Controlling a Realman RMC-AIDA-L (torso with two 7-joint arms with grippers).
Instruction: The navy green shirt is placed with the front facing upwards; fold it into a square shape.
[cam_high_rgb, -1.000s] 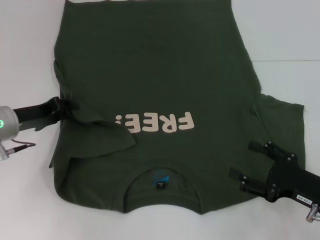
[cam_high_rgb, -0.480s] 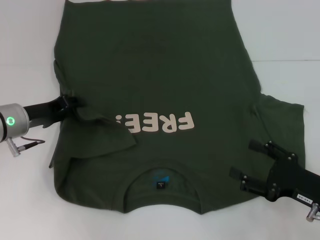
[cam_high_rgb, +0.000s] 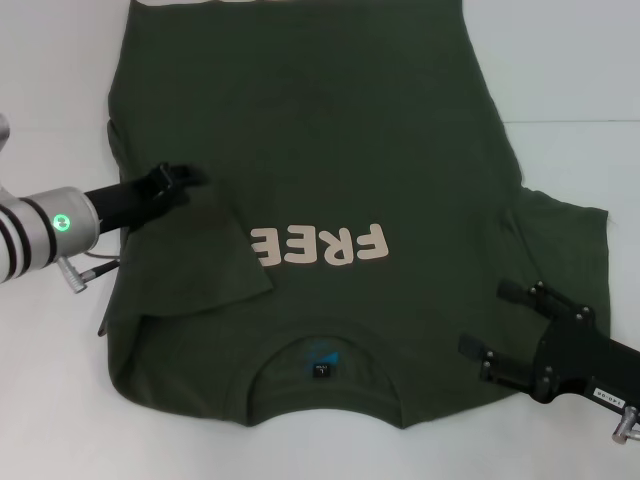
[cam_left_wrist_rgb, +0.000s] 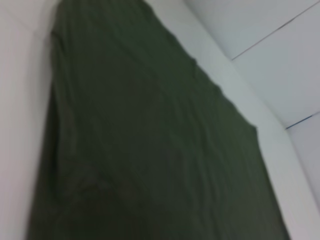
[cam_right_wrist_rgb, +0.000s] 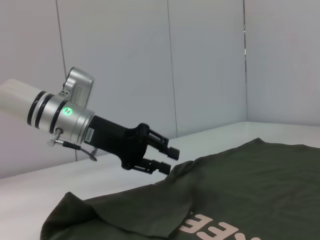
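Flat: navy green shirt (cam_high_rgb: 330, 150) on white table (cam_high_rgb: 570, 80), grey wall panels (cam_right_wrist_rgb: 200, 60) behind.

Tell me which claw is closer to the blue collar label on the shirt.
Right. The right claw sits beside the blue collar label, by the shoulder; the left claw hangs farther off, above the folded sleeve.

The dark olive-green short-sleeved cotton T-shirt (cam_high_rgb: 330, 170) lies flat, front up, on the white bench (cam_high_rgb: 570, 90), ribbed crew neck at the near edge and hem at the far edge. Its cream "FREE" print reads upside down. The left sleeve is folded inward over the chest, the right sleeve spread flat
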